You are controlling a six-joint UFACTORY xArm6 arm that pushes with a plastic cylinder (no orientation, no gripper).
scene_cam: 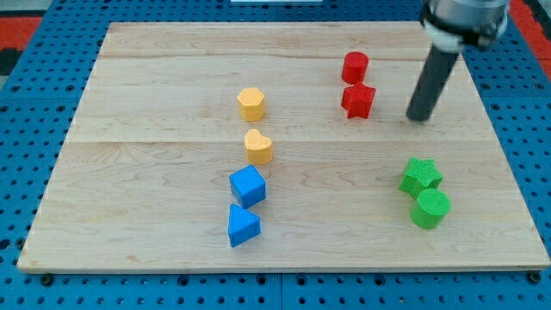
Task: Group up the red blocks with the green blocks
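Two red blocks, cylinder (355,65) touching star (358,101), lay just left of my tip (419,117), which had no fingers and held nothing.

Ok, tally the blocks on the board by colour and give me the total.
Red: 2, cylinder and star
Yellow: 2, hexagon and heart
Blue: 2, cube and triangle
Green: 2, star and cylinder
Total: 8

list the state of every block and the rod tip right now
red cylinder: upright, just above the red star
red star: flat, left of my tip
green star: touching the green cylinder
green cylinder: upright, lower right
yellow hexagon: alone
yellow heart: alone
blue cube: tilted
blue triangle: below the cube
my tip: touching no block
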